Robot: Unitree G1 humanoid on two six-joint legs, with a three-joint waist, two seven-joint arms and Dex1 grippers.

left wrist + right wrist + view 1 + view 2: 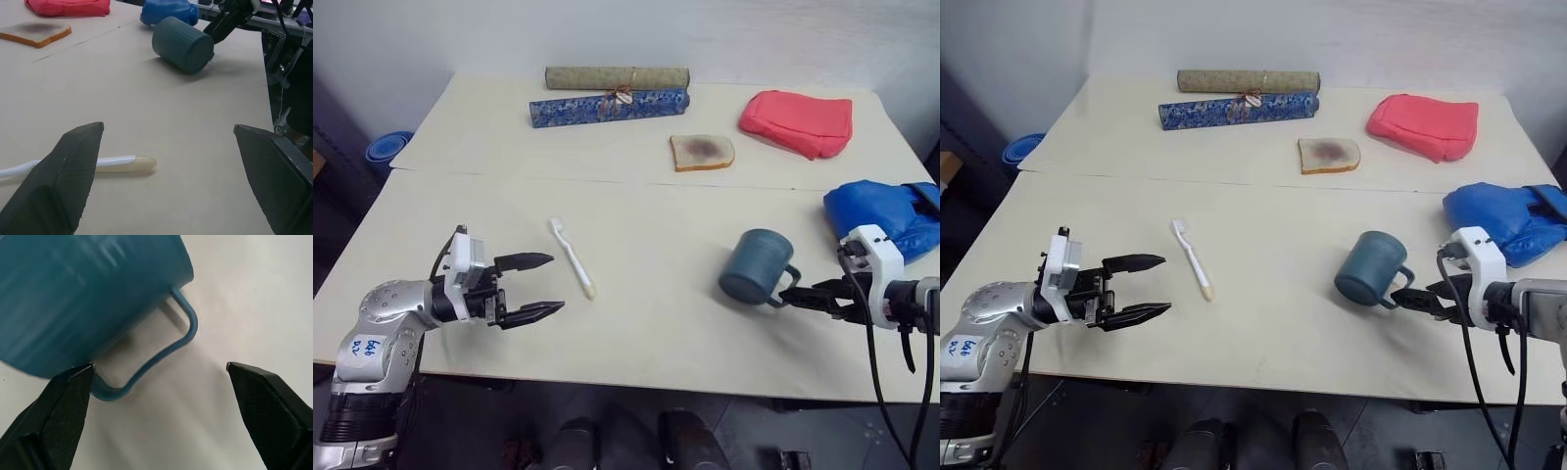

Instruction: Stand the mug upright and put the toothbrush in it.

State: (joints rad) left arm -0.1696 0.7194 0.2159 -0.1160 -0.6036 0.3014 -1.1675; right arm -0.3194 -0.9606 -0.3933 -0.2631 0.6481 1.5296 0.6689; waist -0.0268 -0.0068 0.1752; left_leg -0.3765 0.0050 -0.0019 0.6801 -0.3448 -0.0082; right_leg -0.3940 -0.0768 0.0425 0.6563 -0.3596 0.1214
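Observation:
The blue-grey mug (756,264) lies on its side at the right of the table, base towards me and loop handle (183,335) towards my right gripper (786,294). That gripper is open, with its fingertips just short of the handle and to either side of it; it holds nothing. The white toothbrush (573,257) lies flat at the left of the middle, cream end towards the front edge. My left gripper (556,284) hovers open just left of the cream end (144,163), apart from it.
A blue boxing glove (886,211) lies right behind my right arm. At the back are two rolled mats (612,93), a slice of toast (702,152) and a red cloth (796,121). The table's front edge (636,384) runs close below both grippers.

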